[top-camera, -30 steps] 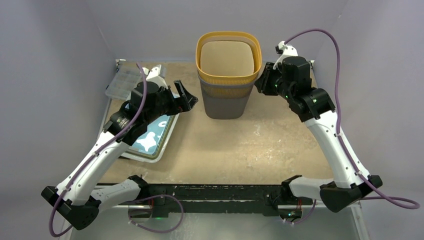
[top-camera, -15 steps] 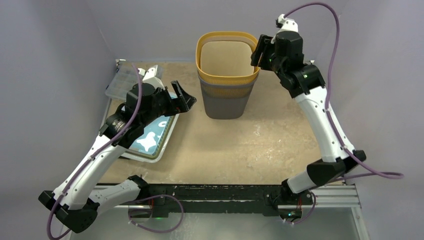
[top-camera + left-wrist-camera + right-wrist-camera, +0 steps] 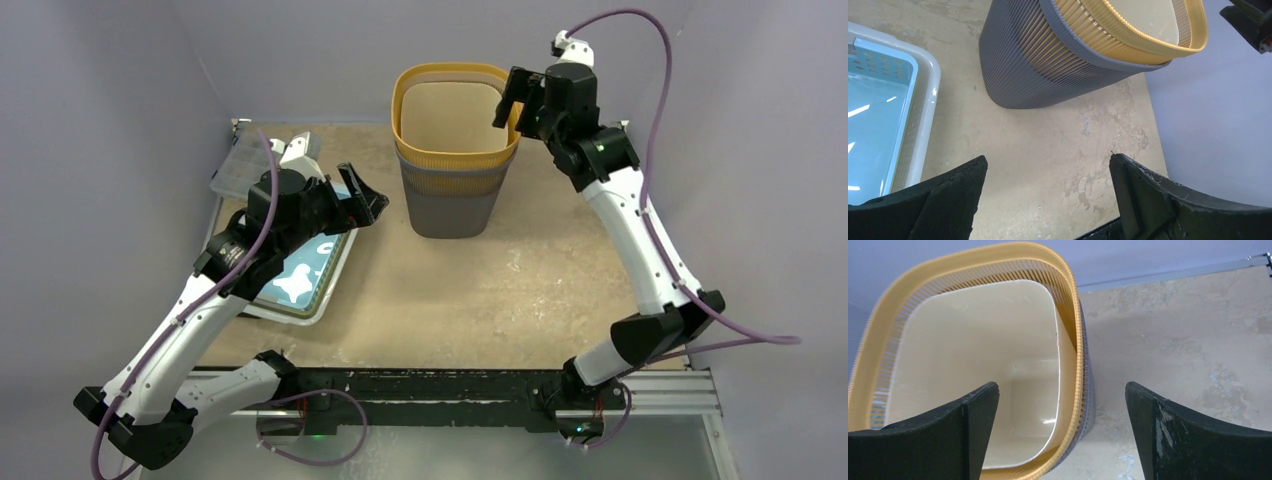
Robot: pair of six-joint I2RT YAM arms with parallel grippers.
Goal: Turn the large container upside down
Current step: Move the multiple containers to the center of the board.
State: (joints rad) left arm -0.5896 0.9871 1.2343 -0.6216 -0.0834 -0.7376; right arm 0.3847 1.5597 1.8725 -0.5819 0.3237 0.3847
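Observation:
The large container [image 3: 455,190] is a grey ribbed bin with a yellow slatted bin nested inside it. It stands upright, mouth up, at the back middle of the table. My right gripper [image 3: 507,98] hovers open over its right rim; in the right wrist view the yellow rim [image 3: 1068,315] runs between the two spread fingers of the right gripper [image 3: 1062,390] without touching them. My left gripper [image 3: 367,190] is open and empty, to the left of the bin and apart from it. In the left wrist view the bin's grey wall [image 3: 1038,65] lies ahead of the left gripper [image 3: 1048,160].
A white tray [image 3: 318,297] with a blue inside lies under the left arm, its rim [image 3: 928,100] at the left of the left wrist view. A clear plastic box [image 3: 240,165] sits at the back left. Purple walls close in behind and at both sides.
My right gripper rose from beside the bin's right wall to above its rim and opened wide. The left arm drew back slightly and stayed open.

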